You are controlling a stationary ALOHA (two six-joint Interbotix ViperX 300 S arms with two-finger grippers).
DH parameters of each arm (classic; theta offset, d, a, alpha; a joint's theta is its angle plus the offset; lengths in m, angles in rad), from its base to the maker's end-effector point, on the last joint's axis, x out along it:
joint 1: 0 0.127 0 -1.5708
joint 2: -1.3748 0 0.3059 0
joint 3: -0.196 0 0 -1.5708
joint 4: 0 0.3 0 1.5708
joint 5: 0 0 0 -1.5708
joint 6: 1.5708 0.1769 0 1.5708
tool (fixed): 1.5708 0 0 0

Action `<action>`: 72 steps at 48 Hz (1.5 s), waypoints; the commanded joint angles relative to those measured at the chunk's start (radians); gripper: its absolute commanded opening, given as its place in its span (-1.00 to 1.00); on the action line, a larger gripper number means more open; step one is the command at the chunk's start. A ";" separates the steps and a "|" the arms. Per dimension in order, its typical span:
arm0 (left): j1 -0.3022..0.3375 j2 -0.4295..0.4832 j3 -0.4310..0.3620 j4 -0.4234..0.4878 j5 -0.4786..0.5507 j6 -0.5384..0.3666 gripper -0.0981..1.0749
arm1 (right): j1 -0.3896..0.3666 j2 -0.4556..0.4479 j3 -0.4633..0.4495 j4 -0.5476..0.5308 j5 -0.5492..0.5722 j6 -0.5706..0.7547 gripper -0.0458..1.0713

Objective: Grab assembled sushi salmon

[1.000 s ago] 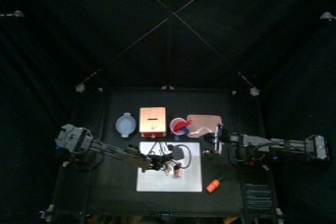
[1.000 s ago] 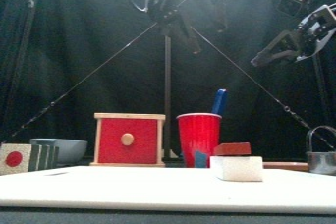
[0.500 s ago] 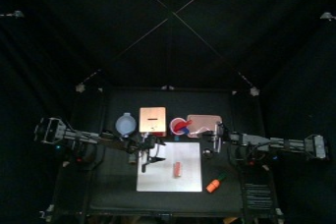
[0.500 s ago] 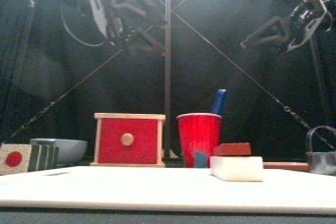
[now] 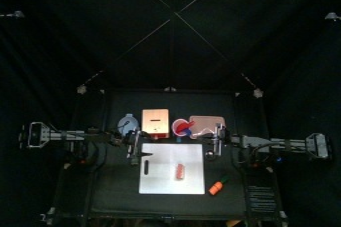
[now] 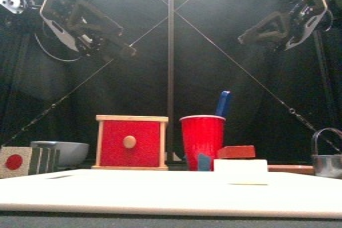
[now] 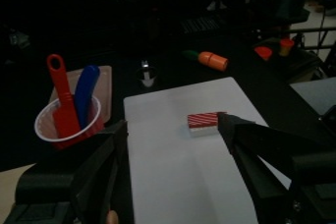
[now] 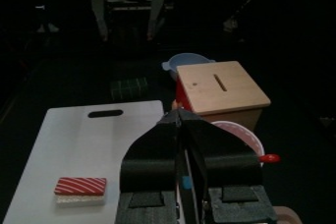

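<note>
The assembled sushi salmon (image 5: 180, 171) lies on the white board (image 5: 163, 156), a small reddish striped oblong on white rice. It also shows in the left wrist view (image 7: 203, 121), the right wrist view (image 8: 82, 188) and the front view (image 6: 241, 171). My left gripper (image 5: 134, 146) is open and empty, raised beside the board's left edge; its jaws stand wide apart (image 7: 171, 126), high at the left in the front view (image 6: 107, 42). My right gripper (image 5: 217, 143) is shut and empty (image 8: 184, 130), raised at the board's right side (image 6: 257, 37).
Behind the board stand a wooden box (image 5: 158, 123) with a red front (image 6: 131, 142), a red cup (image 6: 203, 139) holding utensils (image 7: 66, 120), and a grey bowl (image 5: 128, 124). A brighter orange small piece (image 5: 214, 186) lies off the board's front right corner (image 7: 214, 60).
My left arm has drawn back to the left and up, away from the board's middle. The sushi now lies uncovered on the board. The right arm has barely moved.
</note>
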 commanded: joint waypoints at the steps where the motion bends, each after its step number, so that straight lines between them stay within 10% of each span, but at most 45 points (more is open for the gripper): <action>1: -0.006 -0.005 -0.008 -0.041 -0.012 0.020 0.93 | -0.003 0.011 -0.017 -0.002 -0.011 -0.002 -0.82; 72: -0.049 -0.006 0.006 -0.192 -0.026 0.161 0.93 | 0.072 0.087 -0.058 0.020 -0.003 0.006 -0.75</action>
